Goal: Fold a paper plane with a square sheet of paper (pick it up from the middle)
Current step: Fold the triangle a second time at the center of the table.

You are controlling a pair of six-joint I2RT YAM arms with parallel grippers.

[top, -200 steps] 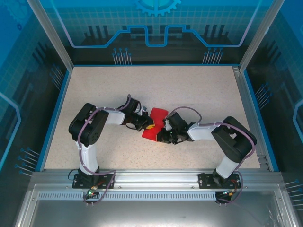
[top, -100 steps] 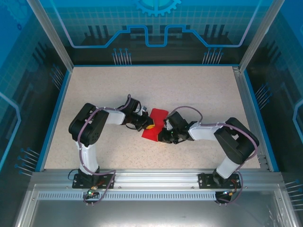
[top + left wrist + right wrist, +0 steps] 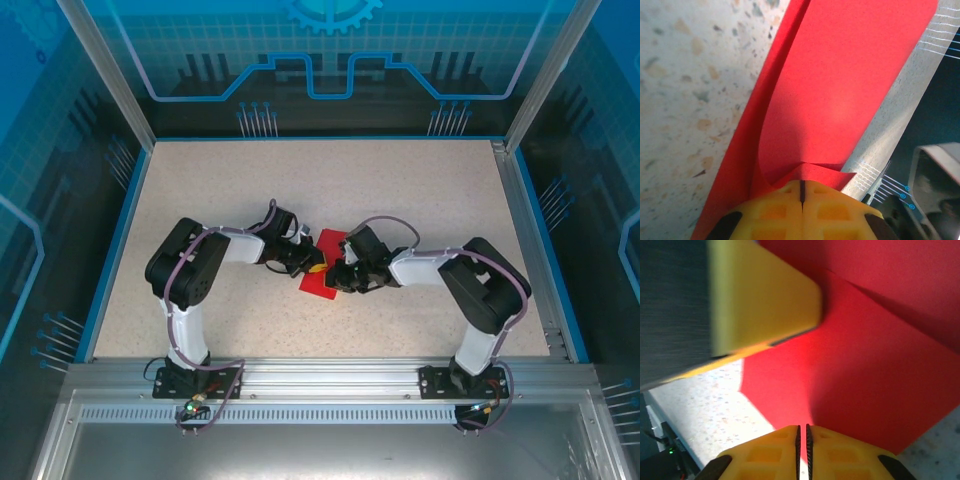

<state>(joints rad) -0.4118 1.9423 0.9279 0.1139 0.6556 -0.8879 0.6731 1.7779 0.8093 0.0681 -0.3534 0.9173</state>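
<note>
The square sheet of paper point(image 3: 322, 284) is bright red and lies partly folded at the table's middle, between both grippers. My left gripper point(image 3: 314, 267) comes in from the left and is shut on a raised fold of the sheet point(image 3: 840, 90); its yellow fingertips point(image 3: 785, 200) pinch a small red peak. My right gripper point(image 3: 339, 275) comes in from the right, low over the sheet point(image 3: 865, 365). Its jaws stand open by a narrow slit, and the paper's near edge lies beneath them, not between them. The left finger point(image 3: 765, 295) sits close ahead. A paper plane is out of view.
The speckled beige table point(image 3: 400, 190) has free room on every side of the paper. A blue rim and see-through walls enclose it. A metal rail point(image 3: 320, 375) with both arm bases runs along the near edge.
My right gripper has slid a little away from the bases, over the red sheet. The left arm holds still.
</note>
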